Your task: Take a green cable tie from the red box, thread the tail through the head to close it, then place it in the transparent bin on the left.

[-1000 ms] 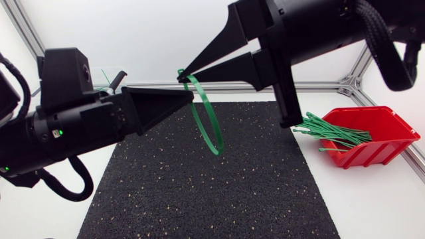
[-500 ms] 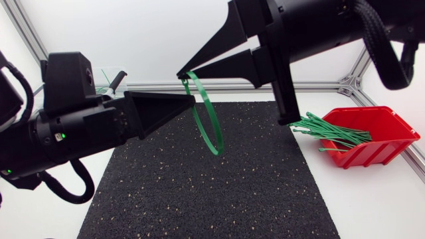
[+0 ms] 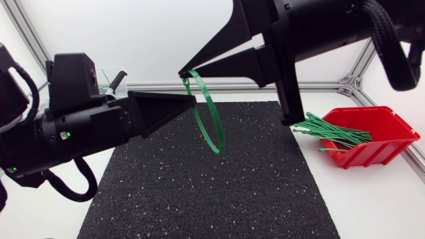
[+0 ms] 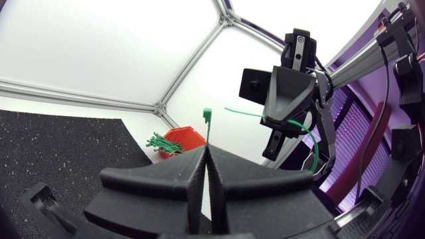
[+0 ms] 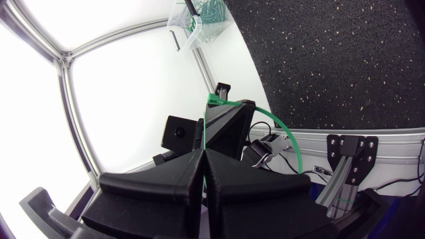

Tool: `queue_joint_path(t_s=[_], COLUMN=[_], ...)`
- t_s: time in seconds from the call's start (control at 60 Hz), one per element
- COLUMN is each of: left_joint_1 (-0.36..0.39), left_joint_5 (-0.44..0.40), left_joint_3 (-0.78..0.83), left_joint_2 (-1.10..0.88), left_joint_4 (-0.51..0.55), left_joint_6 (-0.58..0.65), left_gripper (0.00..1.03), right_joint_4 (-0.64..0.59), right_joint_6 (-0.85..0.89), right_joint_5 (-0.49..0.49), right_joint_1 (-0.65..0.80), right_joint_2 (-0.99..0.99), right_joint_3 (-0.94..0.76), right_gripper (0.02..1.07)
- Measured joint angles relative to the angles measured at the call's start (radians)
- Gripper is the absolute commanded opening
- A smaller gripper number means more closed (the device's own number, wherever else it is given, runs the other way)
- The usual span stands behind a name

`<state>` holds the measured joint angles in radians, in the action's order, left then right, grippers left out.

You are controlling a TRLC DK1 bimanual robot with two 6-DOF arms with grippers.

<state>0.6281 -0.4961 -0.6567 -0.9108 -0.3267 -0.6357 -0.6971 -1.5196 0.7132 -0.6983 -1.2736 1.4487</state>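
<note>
The white tabletop carries a black speckled mat across its middle. Above the mat, the right arm and the left arm meet tip to tip. The red box sits beside the mat on the right, and a bundle of green ties spills over its near rim. The transparent bin stands at the far left corner with green ties inside. The right hand is closed, pinching one end of the green cable tie, which hangs as a loop above the mat. The left hand is also closed, with a short green end and its square head standing up between the fingertips
</note>
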Motion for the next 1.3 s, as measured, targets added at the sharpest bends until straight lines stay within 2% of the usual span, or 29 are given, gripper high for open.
queue_joint_path(t_s=[1.3], left_joint_1=[-0.005], left_joint_5=[0.0], left_joint_3=[0.0], left_joint_2=[0.0], left_joint_4=[0.001], left_joint_6=[0.0], left_gripper=[0.03], right_joint_4=[0.029], right_joint_6=[-0.003], right_joint_5=[0.0], right_joint_1=[0.008], right_joint_2=[-0.017], right_joint_3=[-0.029], right_gripper=[0.08])
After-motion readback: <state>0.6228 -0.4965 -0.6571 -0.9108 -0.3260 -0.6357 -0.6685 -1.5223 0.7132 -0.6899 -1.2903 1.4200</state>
